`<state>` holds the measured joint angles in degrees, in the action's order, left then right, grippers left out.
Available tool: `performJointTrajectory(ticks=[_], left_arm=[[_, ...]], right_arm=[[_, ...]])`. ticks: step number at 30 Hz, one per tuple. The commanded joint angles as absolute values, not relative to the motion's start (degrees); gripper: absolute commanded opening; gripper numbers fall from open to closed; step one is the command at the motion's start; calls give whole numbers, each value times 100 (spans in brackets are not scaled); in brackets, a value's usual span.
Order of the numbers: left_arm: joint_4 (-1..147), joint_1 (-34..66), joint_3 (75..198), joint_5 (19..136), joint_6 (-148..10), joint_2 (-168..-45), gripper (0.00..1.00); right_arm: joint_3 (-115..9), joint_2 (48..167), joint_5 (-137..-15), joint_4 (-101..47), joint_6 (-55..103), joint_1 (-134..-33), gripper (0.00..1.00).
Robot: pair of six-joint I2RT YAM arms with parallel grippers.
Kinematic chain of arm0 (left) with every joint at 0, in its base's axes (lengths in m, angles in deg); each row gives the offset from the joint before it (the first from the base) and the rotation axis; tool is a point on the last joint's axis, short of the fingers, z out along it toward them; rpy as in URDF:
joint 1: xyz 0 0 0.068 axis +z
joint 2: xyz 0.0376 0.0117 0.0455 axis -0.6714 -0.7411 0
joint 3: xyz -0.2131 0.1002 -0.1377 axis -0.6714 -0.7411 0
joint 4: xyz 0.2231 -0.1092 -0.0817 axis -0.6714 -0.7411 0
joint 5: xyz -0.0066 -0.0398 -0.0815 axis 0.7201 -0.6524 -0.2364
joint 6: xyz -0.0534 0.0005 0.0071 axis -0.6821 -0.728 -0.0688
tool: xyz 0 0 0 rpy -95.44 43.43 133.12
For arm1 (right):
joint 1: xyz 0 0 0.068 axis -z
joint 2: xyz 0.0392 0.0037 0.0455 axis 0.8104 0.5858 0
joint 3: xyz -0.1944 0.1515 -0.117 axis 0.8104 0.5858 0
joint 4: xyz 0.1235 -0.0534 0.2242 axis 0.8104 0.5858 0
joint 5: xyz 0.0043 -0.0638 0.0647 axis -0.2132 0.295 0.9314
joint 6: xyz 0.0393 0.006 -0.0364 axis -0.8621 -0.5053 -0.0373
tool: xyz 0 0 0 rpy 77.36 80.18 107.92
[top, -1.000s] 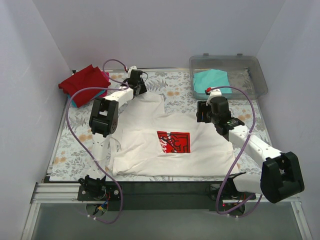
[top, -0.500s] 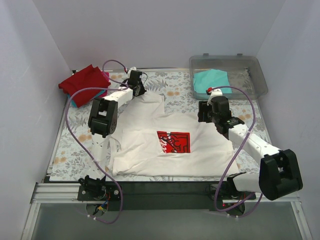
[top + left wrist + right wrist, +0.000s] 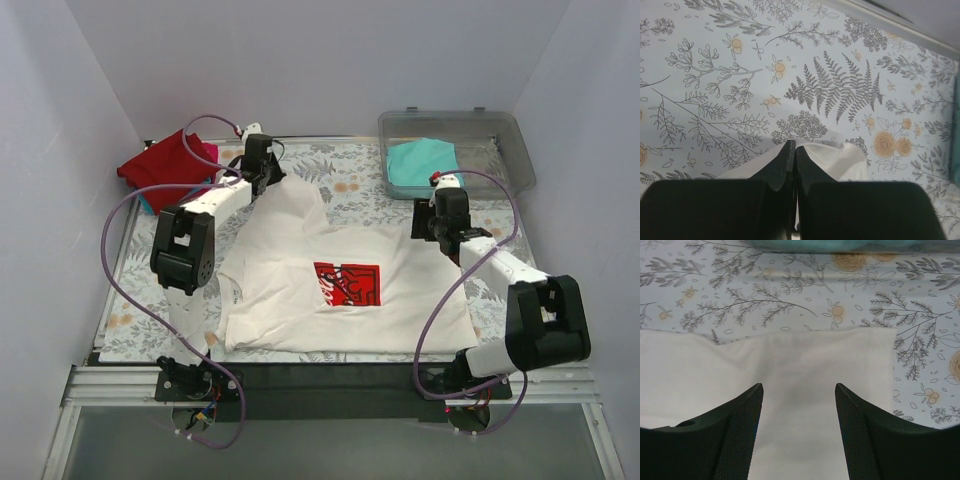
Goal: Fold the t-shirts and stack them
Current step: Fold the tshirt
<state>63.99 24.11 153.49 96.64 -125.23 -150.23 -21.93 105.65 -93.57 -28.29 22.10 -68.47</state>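
I am looking at the white t-shirt (image 3: 290,270). It is lying spread out in the middle of the table (image 3: 360,190) with its red print (image 3: 347,284) facing up.

My left gripper (image 3: 262,172) is clenching the shirt's corner at 11 o'clock. In the left wrist view its 2 fingers (image 3: 785,165) are pressing together, and a bit of white cloth is poking out between them.

My right gripper (image 3: 435,222) is hanging over the corner at 2 o'clock. It is spread wide and grasping nothing.

I am thinking this shirt is light, soft and floppy. It is going to sag and wrinkle, so I am wanting a pinch right at each corner edge.

The red t-shirt (image 3: 165,165) is sitting folded at 10 o'clock. The teal t-shirt (image 3: 422,160) is lying in the clear bin (image 3: 500,130) at 1 o'clock.
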Motion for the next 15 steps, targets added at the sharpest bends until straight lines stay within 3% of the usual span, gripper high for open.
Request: performJointTrajectory(ticks=[1,15], left_arm=[[6601,2451,15217,9649,-12468,-14623,0],[6583,2442,15111,9596,-12301,-14544,0]], right_arm=[[-2650,10980,-9484,-3243,2310,-6548,54],[-3406,12211,-9431,-3191,2222,-5678,53]])
